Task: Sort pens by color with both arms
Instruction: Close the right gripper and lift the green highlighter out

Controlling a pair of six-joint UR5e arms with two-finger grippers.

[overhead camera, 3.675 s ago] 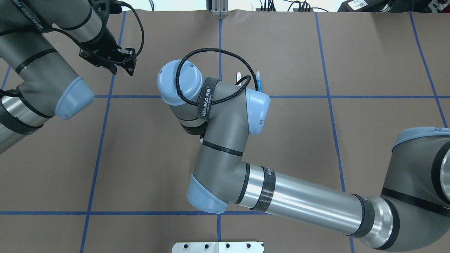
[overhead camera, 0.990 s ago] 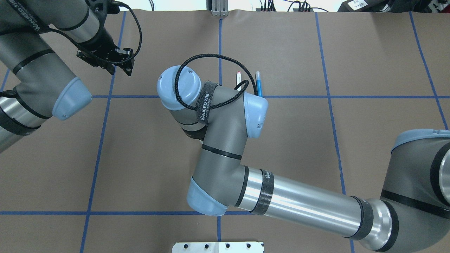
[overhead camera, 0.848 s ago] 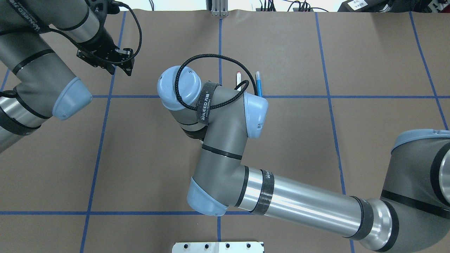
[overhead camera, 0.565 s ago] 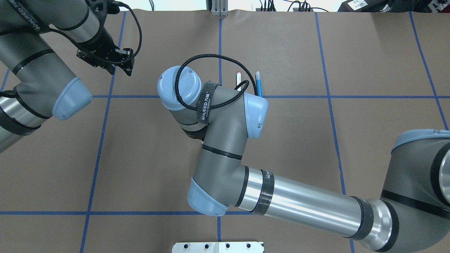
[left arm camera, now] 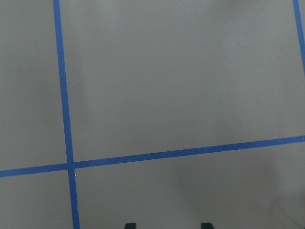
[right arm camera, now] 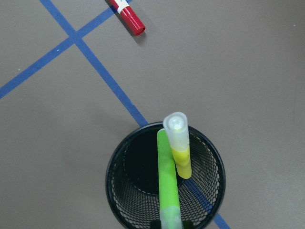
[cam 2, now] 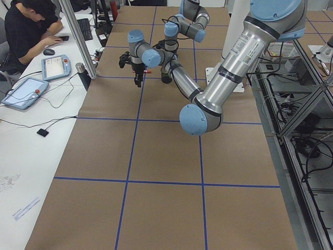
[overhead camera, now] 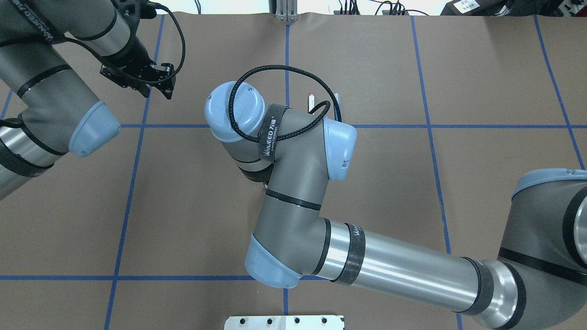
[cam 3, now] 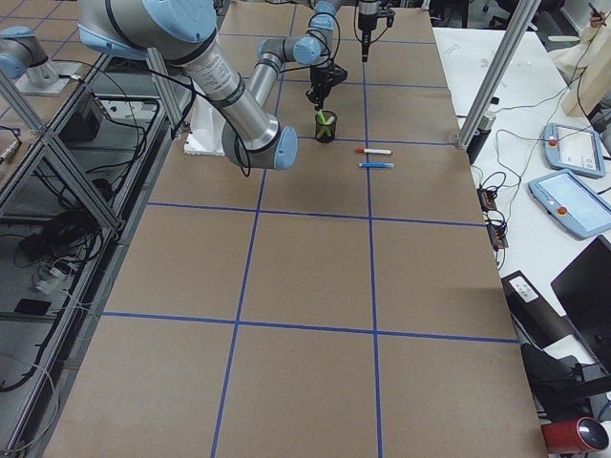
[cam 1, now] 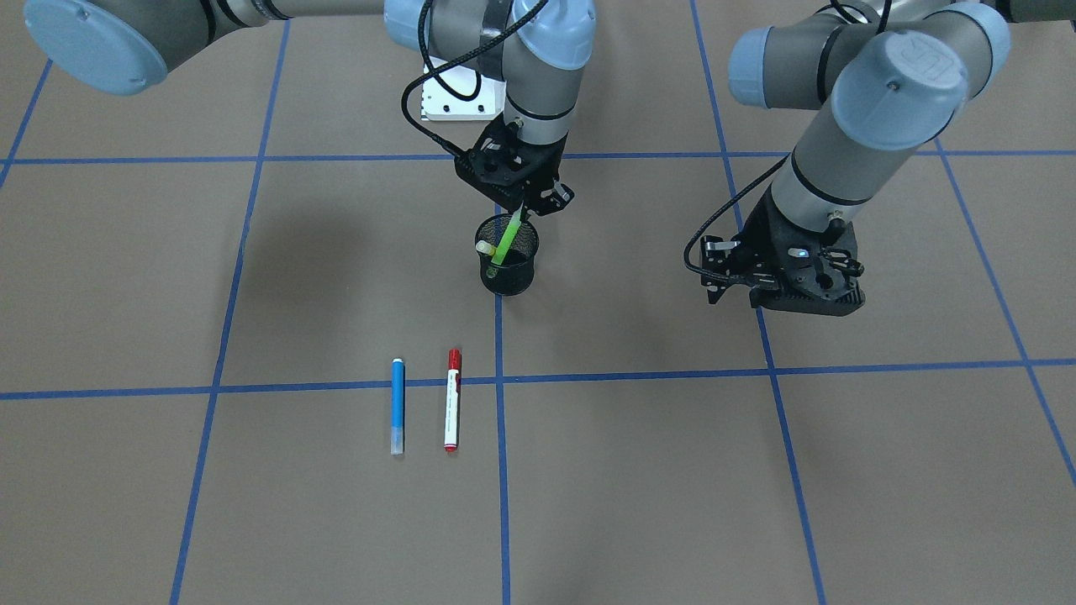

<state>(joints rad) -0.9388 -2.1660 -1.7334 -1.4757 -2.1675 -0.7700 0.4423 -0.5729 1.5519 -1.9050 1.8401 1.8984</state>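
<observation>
My right gripper (cam 1: 528,205) hangs over the black mesh cup (cam 1: 508,270) and is shut on the top of the lime green pen (cam 1: 504,239), whose lower end is inside the cup. In the right wrist view the green pen (right arm camera: 167,176) leans beside the yellow pen (right arm camera: 180,152), which stands in the cup (right arm camera: 116,186). The blue pen (cam 1: 398,406) and the red-capped white pen (cam 1: 452,400) lie side by side on the table. My left gripper (cam 1: 799,296) hovers open over bare table, away from the cup; its fingertips (left arm camera: 129,225) stand apart.
Brown table paper carries a grid of blue tape lines (cam 1: 498,378). A white base plate (cam 1: 454,97) sits behind the cup. In the left side view a person (cam 2: 28,31) sits at a bench with tablets beside the table.
My right arm's wrist has shifted slightly to the right in the overhead view and now covers most of the blue pen. The left arm has not moved.
</observation>
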